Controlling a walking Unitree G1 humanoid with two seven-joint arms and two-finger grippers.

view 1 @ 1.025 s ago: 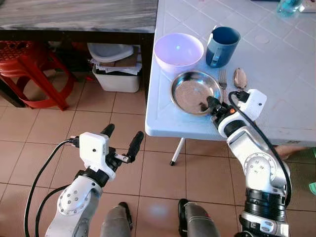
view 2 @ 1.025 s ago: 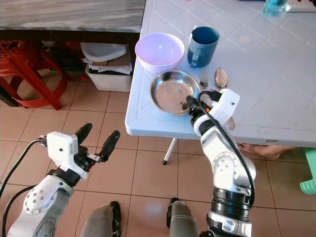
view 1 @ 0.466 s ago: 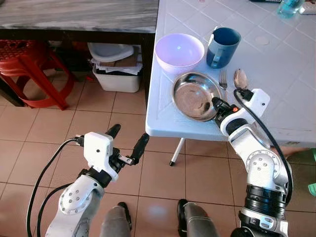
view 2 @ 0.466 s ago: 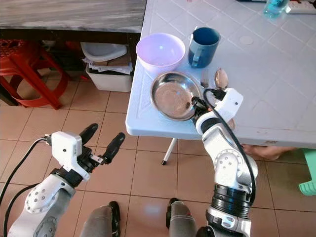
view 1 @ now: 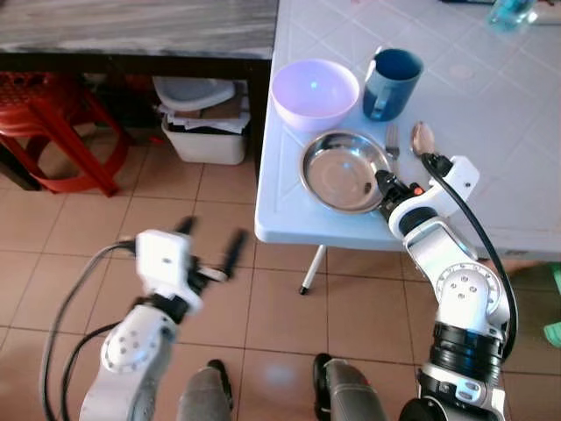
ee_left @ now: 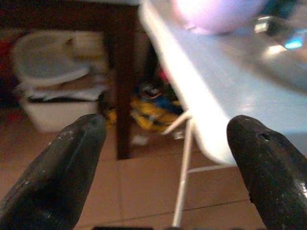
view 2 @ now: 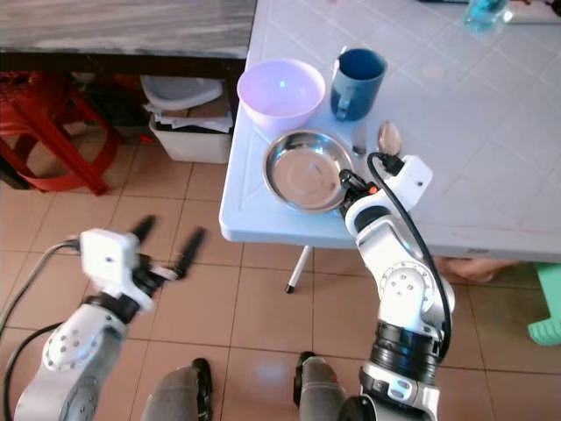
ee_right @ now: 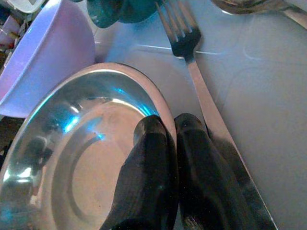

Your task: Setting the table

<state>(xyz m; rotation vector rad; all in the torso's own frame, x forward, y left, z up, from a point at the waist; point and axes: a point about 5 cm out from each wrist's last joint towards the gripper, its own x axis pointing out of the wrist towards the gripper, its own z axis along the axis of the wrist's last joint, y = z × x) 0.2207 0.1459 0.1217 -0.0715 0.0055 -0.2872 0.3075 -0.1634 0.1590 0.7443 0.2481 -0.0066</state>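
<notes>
1. White tiled surface (view 1: 491, 132) in the upper right of the head views, its near edge running across mid-frame and its left edge dropping off beside a dark counter (view 1: 131, 35) at upper left.
2. Open tiled floor (view 1: 263, 298) below and left of that edge; red stool (view 1: 53, 132) at far left, white bin (view 1: 206, 132) tucked under the counter, thin white leg (view 1: 311, 272) under the surface corner.
3. Steel plate (view 1: 342, 171) close to the near edge, just inside the corner.
4. Lilac bowl (view 1: 314, 90) touching or almost touching the plate's far rim; blue mug (view 1: 392, 82) to its right.
5. Fork (ee_right: 192, 62) just beside the plate's right rim, spoon (view 1: 424, 138) right of the fork.
6. Right claw (view 1: 383, 182) at the plate's right rim, fingers (ee_right: 153, 158) pressed together with the rim pinched between them, one inside the plate, one outside against the fork handle.
7. Left claw (view 1: 208, 248) at lower left over the floor, blurred, just off the surface's near left corner; fingers (ee_left: 62, 163) spread wide, grasping nothing.
</notes>
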